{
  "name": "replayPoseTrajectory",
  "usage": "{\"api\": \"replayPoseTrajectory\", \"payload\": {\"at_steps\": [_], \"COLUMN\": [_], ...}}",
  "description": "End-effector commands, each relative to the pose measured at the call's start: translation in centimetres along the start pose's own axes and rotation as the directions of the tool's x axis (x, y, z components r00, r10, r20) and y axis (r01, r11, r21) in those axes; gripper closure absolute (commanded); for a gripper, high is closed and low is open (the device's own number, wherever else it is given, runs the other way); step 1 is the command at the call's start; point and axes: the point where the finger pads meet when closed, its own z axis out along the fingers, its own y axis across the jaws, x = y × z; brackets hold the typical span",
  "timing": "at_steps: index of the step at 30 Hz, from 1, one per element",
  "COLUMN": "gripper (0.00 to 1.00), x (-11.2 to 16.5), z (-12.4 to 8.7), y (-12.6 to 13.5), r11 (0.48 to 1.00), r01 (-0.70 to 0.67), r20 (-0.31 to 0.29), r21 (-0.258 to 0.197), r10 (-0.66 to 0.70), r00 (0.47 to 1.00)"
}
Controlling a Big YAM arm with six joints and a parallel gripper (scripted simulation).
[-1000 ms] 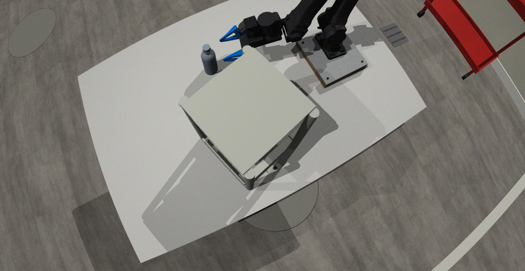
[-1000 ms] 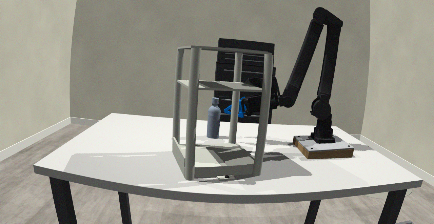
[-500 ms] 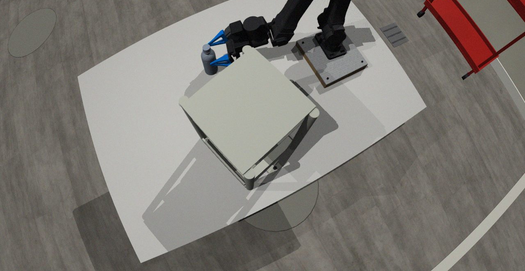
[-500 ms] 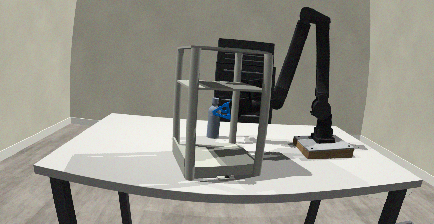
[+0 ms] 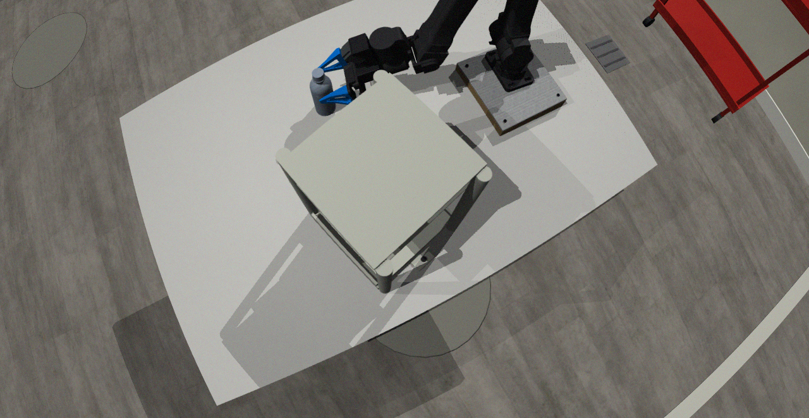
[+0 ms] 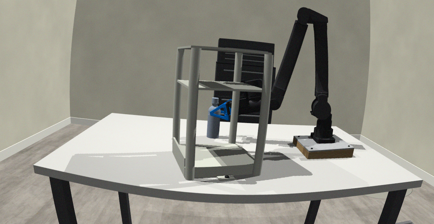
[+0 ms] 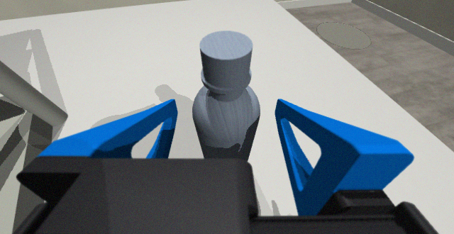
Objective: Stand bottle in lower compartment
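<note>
A grey-blue bottle [image 5: 322, 93] stands upright, cap up, on the white table just behind the far corner of the shelving unit [image 5: 382, 174]. It also shows in the side view [image 6: 213, 119] and in the wrist view [image 7: 226, 101]. My gripper [image 5: 331, 80] with blue fingers is open, and the fingers stand on either side of the bottle's upper body with gaps on both sides [image 7: 226, 120]. The shelving unit has a lower compartment with a floor [image 6: 222, 159] and low lips; nothing stands in it.
The arm's base sits on a wooden block [image 5: 512, 93] at the back right of the table. A corner post of the shelf [image 7: 30, 99] is close to my left finger. A red cart [image 5: 729, 36] stands on the floor off the table.
</note>
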Motion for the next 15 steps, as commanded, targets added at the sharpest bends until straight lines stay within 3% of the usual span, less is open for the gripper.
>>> {"api": "replayPoseTrajectory", "payload": {"at_steps": [1, 15], "gripper": [0.16, 0.16], "x": [-0.81, -0.54], "z": [0.86, 0.68], "y": [0.35, 0.34], "r11": [1.000, 1.000], "r01": [0.005, 0.005], "r20": [0.027, 0.021], "r21": [-0.006, -0.005], "r10": [-0.005, -0.005], "r00": [1.000, 1.000]}}
